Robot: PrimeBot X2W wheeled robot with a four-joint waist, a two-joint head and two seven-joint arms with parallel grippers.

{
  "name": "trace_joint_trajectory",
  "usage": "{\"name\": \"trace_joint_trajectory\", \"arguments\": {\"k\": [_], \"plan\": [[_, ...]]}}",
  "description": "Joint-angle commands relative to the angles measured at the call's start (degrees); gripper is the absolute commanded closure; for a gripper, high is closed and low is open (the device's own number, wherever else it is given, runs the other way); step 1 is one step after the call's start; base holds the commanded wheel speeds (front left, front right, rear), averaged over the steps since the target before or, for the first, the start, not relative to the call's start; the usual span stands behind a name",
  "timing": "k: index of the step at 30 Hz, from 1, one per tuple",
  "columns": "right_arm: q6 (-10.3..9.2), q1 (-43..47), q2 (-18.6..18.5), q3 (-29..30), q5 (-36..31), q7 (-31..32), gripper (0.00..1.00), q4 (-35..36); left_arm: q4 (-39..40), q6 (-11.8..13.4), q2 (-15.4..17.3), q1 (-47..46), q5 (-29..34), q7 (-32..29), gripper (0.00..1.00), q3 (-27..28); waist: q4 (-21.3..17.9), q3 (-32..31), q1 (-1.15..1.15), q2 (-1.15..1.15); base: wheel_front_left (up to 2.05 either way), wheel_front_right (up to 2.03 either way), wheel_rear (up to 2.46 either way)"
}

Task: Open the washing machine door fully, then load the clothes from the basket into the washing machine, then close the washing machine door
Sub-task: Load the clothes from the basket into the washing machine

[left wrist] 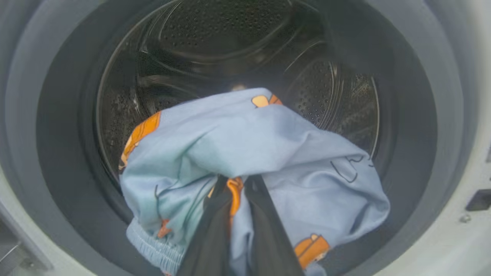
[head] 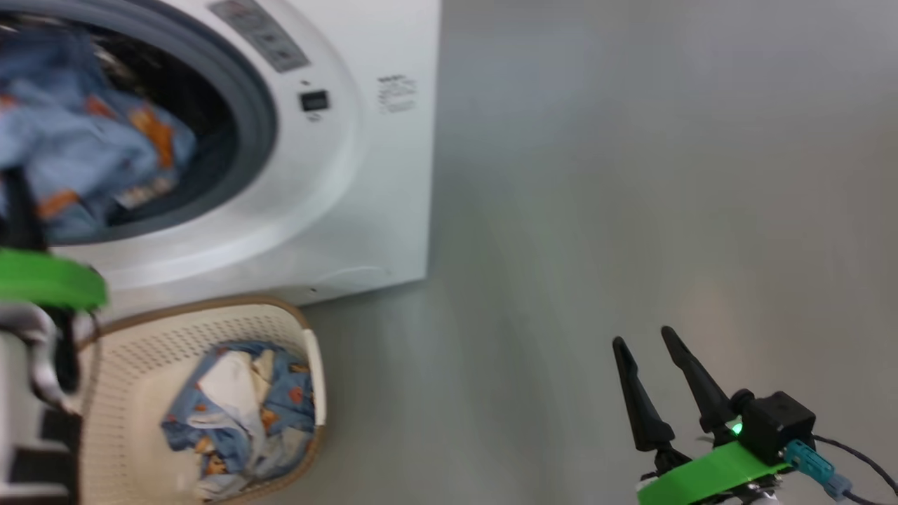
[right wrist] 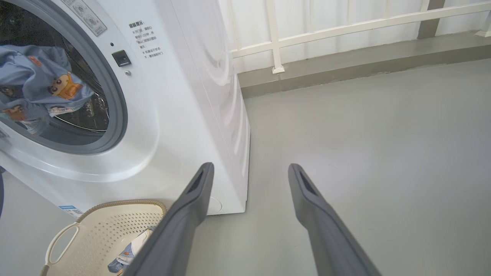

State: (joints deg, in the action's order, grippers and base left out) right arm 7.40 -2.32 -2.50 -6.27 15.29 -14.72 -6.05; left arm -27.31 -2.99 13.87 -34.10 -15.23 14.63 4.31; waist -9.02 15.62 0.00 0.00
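The washing machine (head: pixel 365 175) stands at the upper left with its round mouth uncovered; its door is out of view. My left gripper (left wrist: pixel 234 182) is shut on a light blue garment of the clothes (left wrist: pixel 249 138) and holds it in the mouth, in front of the steel drum (left wrist: pixel 230 46). That same garment (head: pixel 84 140) hangs over the grey gasket. The cream basket (head: pixel 140 337) sits on the floor before the machine, with more clothes (head: pixel 245 414) bundled inside. My right gripper (head: pixel 642 337) is open and holds nothing, well above the floor to the right of the machine.
Grey floor (head: pixel 631 175) stretches to the right of the machine. A white railing (right wrist: pixel 276 38) on a low raised kerb (right wrist: pixel 345 65) runs along the far side. The basket (right wrist: pixel 99 237) lies well to the left of my right gripper (right wrist: pixel 250 165).
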Motion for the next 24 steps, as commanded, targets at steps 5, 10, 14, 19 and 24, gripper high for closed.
{"name": "trace_joint_trajectory", "arguments": {"k": [5,10,14,19,24], "plan": [[0.09,-2.4,-0.4,-2.8,1.7,-0.3,0.0,0.9,-4.8,0.6,6.0,-10.2,1.8,0.3,1.0,1.6,-8.6,10.0,0.0,0.0,0.0,0.0,0.0],[0.09,-3.1,-0.4,-3.4,2.1,-0.3,0.0,0.8,-11.2,0.2,8.5,-17.6,2.1,0.3,1.0,1.7,-10.2,13.8,0.0,0.0,0.0,0.0,0.0],[0.09,-3.5,-0.4,-3.4,1.8,-0.3,0.0,1.0,-13.4,0.2,10.5,-22.0,2.9,0.4,1.0,2.3,-10.9,16.6,0.0,0.0,0.0,0.0,0.0],[0.09,-3.8,-0.4,-3.3,0.7,-0.3,0.0,1.1,-15.1,0.3,12.5,-26.0,4.1,0.4,1.0,2.8,-11.0,19.6,0.0,0.0,0.0,0.0,0.0],[0.09,-4.0,-0.4,-3.2,0.1,-0.3,0.0,1.4,-16.2,-0.3,13.5,-28.6,4.5,0.4,1.0,3.2,-10.9,21.5,0.0,0.0,0.0,0.0,0.0]]}}
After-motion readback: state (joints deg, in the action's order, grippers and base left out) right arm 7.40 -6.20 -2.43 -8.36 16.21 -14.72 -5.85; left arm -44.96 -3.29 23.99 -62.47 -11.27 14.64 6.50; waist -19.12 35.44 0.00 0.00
